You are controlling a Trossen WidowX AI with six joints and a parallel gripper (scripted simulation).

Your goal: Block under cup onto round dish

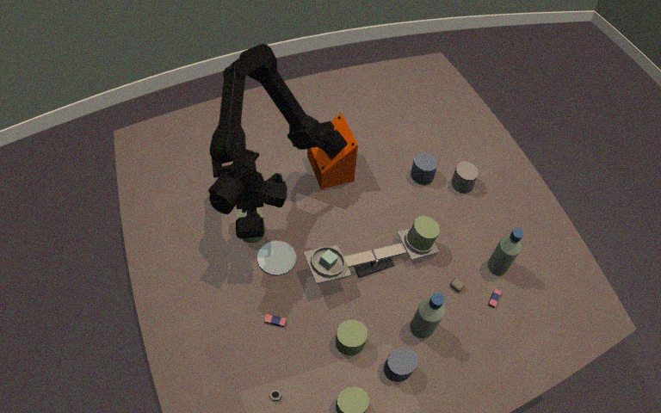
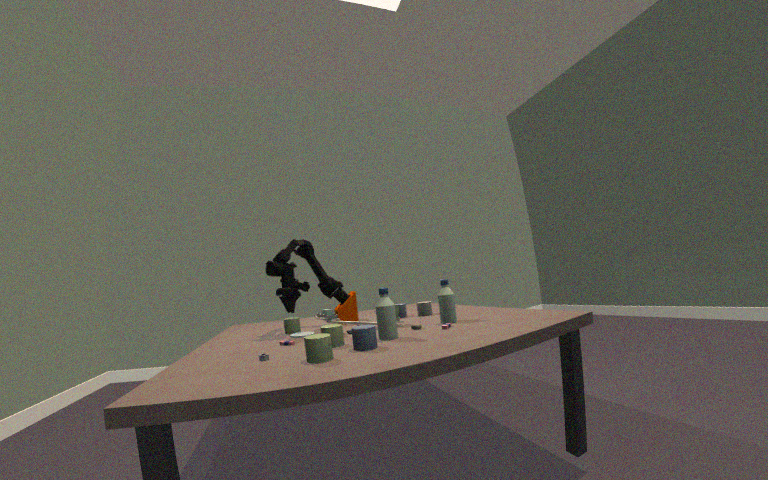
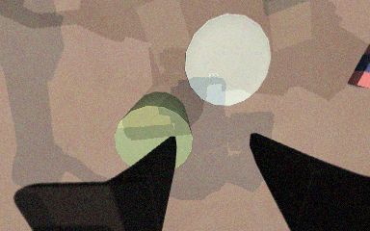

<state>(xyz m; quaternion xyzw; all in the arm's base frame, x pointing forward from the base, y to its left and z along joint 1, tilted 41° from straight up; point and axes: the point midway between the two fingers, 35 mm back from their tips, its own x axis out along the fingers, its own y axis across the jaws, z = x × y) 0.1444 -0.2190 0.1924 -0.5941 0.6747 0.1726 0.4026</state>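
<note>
- The top view looks steeply down from high above, taking in nearly the whole brown worktop [image 1: 194,341], the black jointed arm [image 1: 273,87] on its orange base block [image 1: 336,160], and the curved white skirting behind.
- The exterior view stands far off and low, near worktop height, facing the same worktop [image 2: 424,362] across the room; objects are tiny, and green walls fill most of the frame.
- The wrist view rides on the gripper [image 3: 212,144], close, looking straight down past two dark fingertips.
- The wrist and top views share the round pale dish [image 3: 228,53] [image 1: 276,256] and the green cup [image 3: 154,130] standing just beside it.
</note>
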